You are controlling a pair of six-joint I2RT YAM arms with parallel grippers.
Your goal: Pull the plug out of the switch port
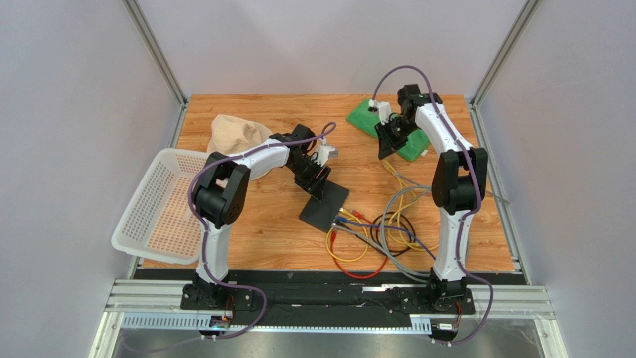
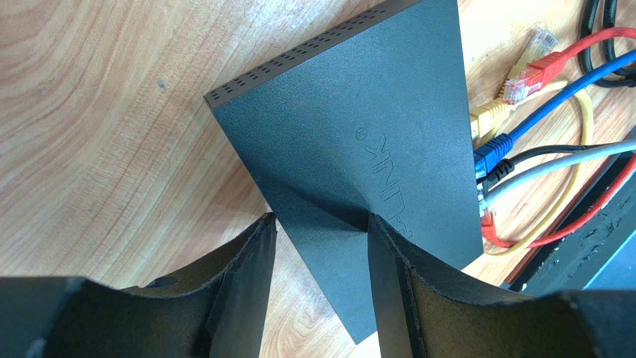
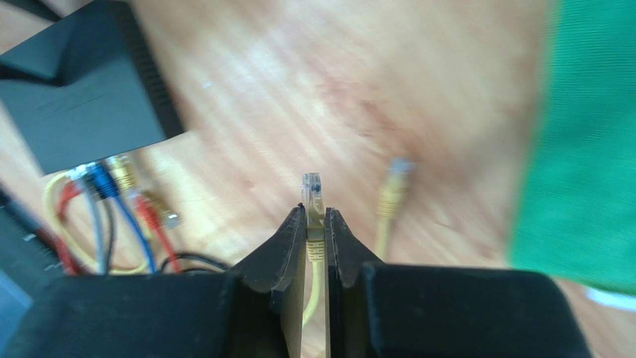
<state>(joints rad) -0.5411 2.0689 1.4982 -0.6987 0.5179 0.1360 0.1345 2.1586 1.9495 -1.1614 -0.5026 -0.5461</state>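
The right gripper (image 3: 315, 216) has its jaws clamped on the yellow cable's (image 3: 312, 294) plug (image 3: 311, 186), well apart from the switch (image 2: 343, 119), which lies on the tabletop (image 1: 261, 239) beneath the left gripper (image 2: 319, 224), whose jaws are parted.

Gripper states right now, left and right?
Left gripper: open, fingertips at the switch edge; no clear grip.
Right gripper: shut on a yellow plug, which is clear of the switch.
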